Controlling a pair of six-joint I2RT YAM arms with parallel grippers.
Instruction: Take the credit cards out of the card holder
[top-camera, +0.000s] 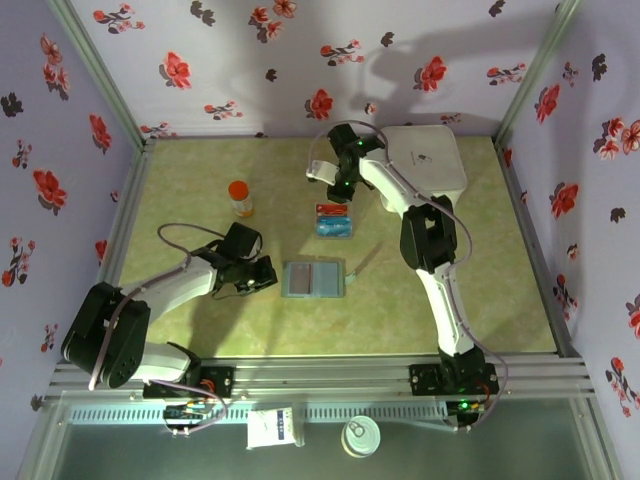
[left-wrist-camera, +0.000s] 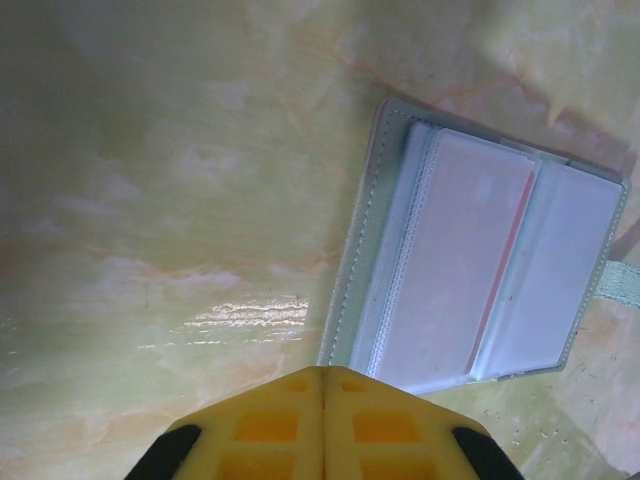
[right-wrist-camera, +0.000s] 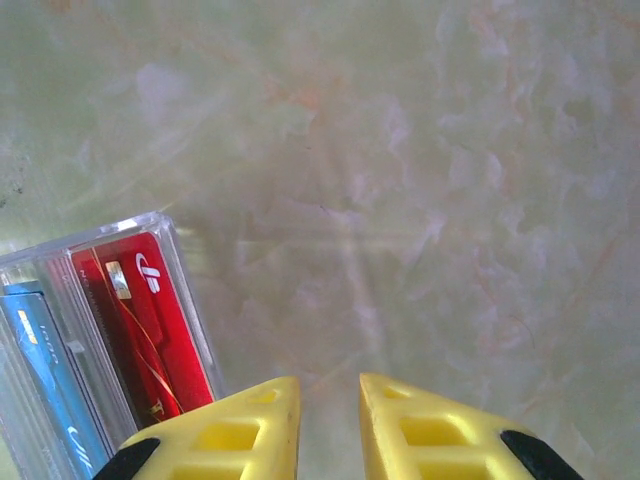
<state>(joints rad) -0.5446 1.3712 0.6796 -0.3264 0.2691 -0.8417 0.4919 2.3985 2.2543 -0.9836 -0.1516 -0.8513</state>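
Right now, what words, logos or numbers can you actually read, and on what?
"JP", roughly: white logo on the red card.
Blue card: pale script, too blurred to read.
White box: small dark mark, too small to read.
Card holder: nothing legible on its sleeved cards.

Card holder (left-wrist-camera: 360, 280) stitched grey fabric, clear glossy plastic sleeves; table (left-wrist-camera: 170, 200) glossy.
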